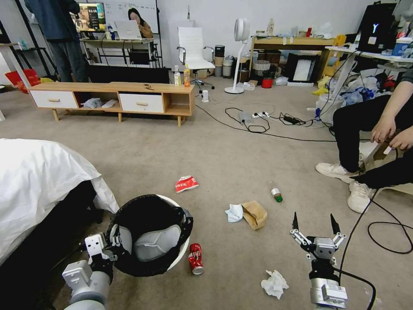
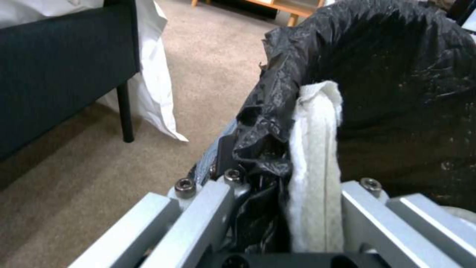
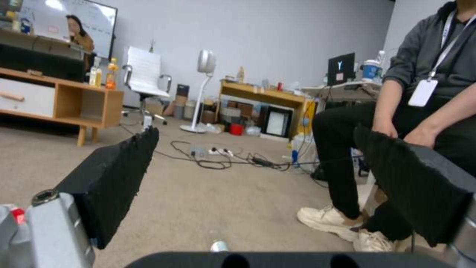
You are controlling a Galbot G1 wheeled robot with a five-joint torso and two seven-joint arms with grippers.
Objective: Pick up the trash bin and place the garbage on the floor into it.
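While clamped at its near rim by left gripper (image 1: pixel 112 246), small round white plastic trash bin (image 1: pixel 183 252) with black bag liner sits tilted, mouth up, beside white-sheeted bed (image 1: pixel 38 181). In left wrist view, gripper (image 2: pixel 285 193) closed on bag fold and white rim. Right gripper (image 1: pixel 314 225) parked low over beige-grey carpet floor (image 1: pixel 172 142), spread wide, holding nothing. Scattered on carpet: crushed red soda can (image 1: pixel 195 258) just beside bin; red-and-white snack wrapper (image 1: pixel 186 184); brown paper bag (image 1: pixel 255 214) touching light-blue face mask (image 1: pixel 234 212); crumpled white tissue (image 1: pixel 274 283) near right gripper; green-capped clear bottle (image 1: pixel 276 194).
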